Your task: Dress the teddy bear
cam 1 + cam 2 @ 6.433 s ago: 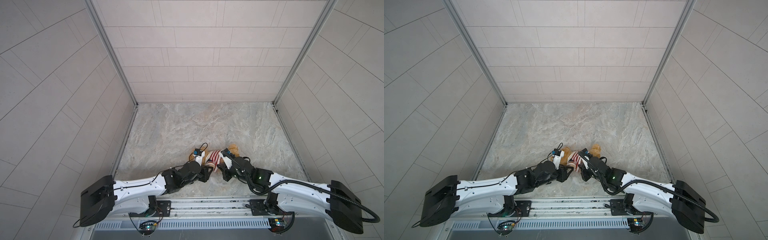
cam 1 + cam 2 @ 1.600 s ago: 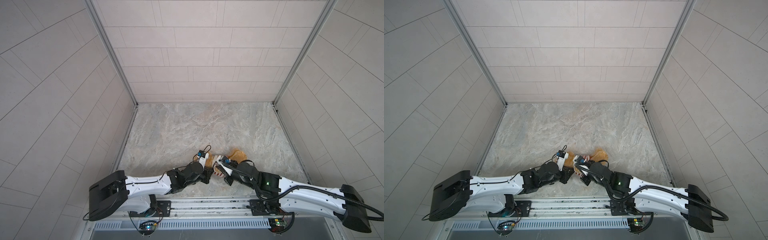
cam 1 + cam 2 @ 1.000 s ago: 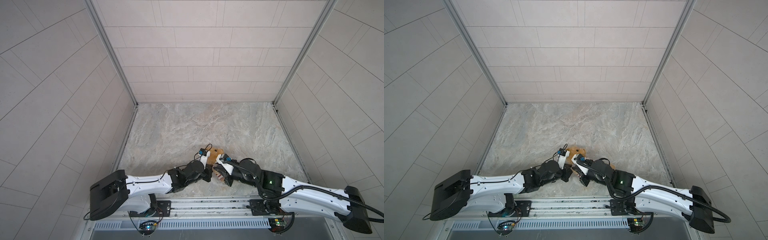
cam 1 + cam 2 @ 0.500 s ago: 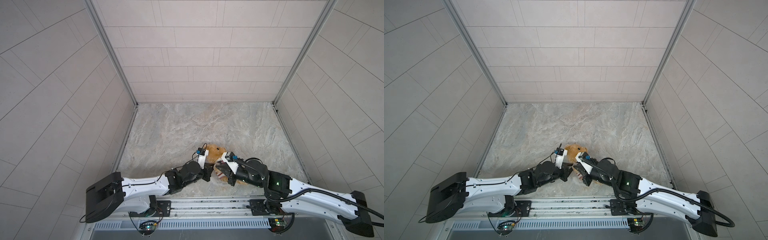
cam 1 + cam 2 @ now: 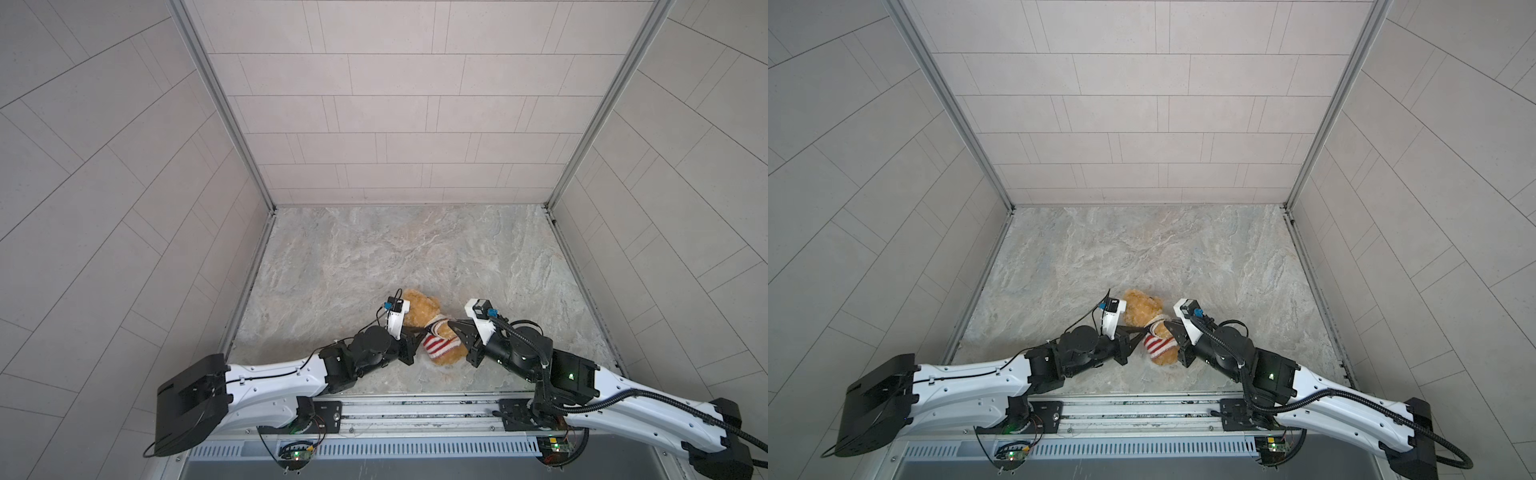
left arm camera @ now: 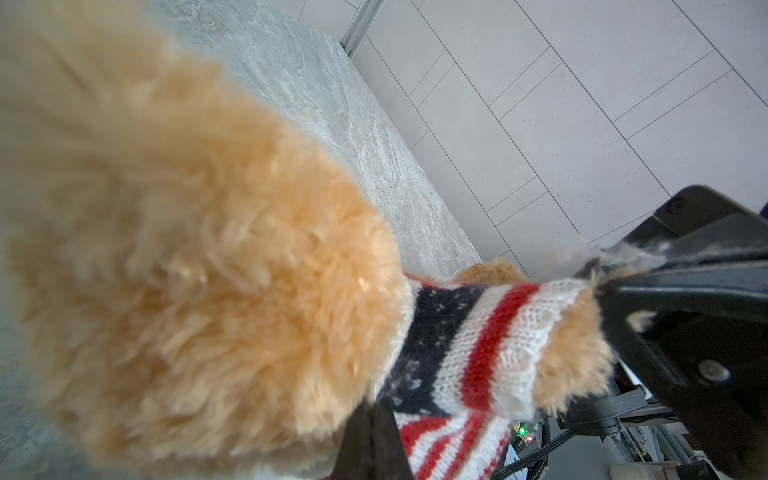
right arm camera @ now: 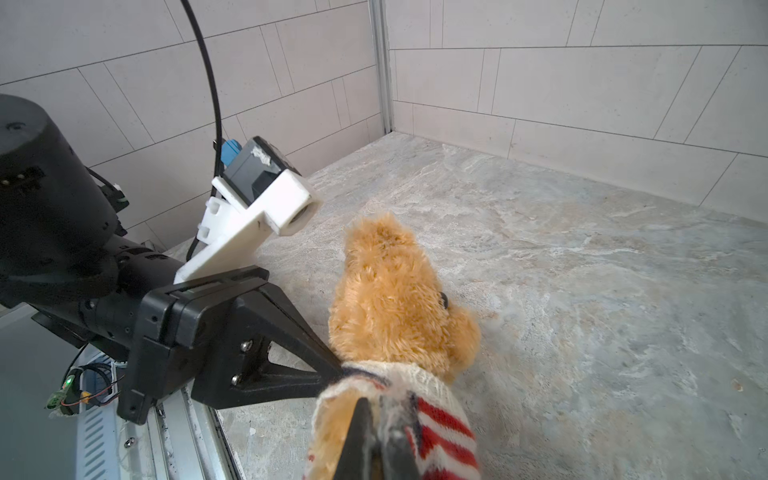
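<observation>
The teddy bear (image 5: 419,308) lies on the stone floor between my two grippers, its golden head toward the back wall, also seen in a top view (image 5: 1141,308). A red-and-white striped sweater (image 5: 439,345) with a navy patch covers its body. My left gripper (image 5: 423,331) is shut on the sweater's neck edge, seen close in the left wrist view (image 6: 370,432) under the bear's head (image 6: 187,249). My right gripper (image 5: 452,325) pinches the sweater's other side; in the right wrist view (image 7: 380,424) its jaws are shut on the knit (image 7: 440,419) below the head (image 7: 395,299).
Tiled walls close in the floor on three sides. A metal rail (image 5: 415,409) with the arm bases runs along the front edge, just in front of the bear. The left wrist camera mount (image 7: 266,208) stands close beside the bear's head.
The bear has turned from lying across the floor to head toward the back wall. In the last second the right gripper shifted slightly right, and more striped sweater shows on the body.
</observation>
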Tool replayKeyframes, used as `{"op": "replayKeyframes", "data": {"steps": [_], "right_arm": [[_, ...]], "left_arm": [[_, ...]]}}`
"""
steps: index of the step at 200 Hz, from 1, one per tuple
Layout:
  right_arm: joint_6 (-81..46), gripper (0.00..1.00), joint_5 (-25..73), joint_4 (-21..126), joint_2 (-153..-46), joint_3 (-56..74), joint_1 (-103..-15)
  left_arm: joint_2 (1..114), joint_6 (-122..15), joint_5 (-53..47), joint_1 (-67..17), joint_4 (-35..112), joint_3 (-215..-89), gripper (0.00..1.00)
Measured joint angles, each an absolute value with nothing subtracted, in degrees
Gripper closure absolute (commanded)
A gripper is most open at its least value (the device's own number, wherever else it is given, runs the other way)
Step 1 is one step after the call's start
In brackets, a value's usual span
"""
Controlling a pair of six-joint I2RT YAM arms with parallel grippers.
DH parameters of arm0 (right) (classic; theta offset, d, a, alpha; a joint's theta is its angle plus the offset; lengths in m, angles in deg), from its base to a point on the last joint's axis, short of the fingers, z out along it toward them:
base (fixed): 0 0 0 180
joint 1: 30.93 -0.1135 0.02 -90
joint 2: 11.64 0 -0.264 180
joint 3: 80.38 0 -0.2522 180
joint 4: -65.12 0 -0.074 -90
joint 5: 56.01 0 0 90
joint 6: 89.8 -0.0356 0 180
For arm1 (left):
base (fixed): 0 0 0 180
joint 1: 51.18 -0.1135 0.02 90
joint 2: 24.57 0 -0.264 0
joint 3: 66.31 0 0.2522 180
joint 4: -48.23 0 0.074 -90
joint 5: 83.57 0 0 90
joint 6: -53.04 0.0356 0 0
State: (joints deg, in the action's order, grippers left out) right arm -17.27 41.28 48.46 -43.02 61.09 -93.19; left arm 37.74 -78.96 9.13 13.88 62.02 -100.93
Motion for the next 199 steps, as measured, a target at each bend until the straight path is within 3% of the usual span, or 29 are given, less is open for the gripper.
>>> {"op": "replayKeyframes", "data": {"steps": [91,117,144,199], "right_arm": [[-19.44,1.00,40.74,51.81,-45.14,62.99,-92.51],[-20.09,1.00,41.02,54.56,-47.28,62.99,-92.36],[-21.53,1.00,42.03,57.53,-51.13,62.92,-92.36],[-24.27,1.00,42.70,60.35,-55.85,62.18,-92.25]], "left_arm": [[38.63,-78.87,9.26,13.83,61.08,-100.27,1.00],[38.37,-78.02,8.76,13.83,60.95,-100.30,0.74],[38.55,-77.43,8.17,14.23,60.32,-100.30,0.61],[39.90,-78.13,7.69,15.58,61.17,-100.41,0.62]]}}
